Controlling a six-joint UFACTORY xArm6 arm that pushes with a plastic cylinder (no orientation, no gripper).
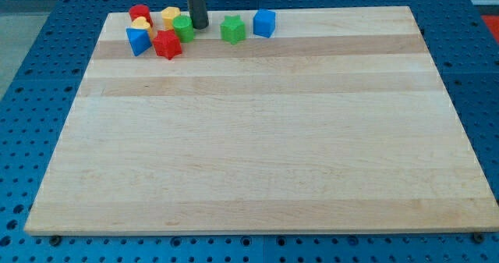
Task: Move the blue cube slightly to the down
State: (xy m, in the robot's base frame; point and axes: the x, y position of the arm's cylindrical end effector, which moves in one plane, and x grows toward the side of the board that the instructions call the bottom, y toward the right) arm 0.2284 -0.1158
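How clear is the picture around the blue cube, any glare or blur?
Camera view: even lighting, no glare on the wooden board; blue cube is sharp with only a faint shadow; my tip is crisp, off to its left beside the green block.

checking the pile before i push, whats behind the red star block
Behind the red star block, toward the view's top, sit a yellow block and a green block, with my tip beside the green one. The yellow one's lower edge is largely hidden.

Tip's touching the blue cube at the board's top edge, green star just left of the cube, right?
Not touching. In the camera view my tip is beside the green round block, well left of the blue cube. The green star does sit just left of the cube.
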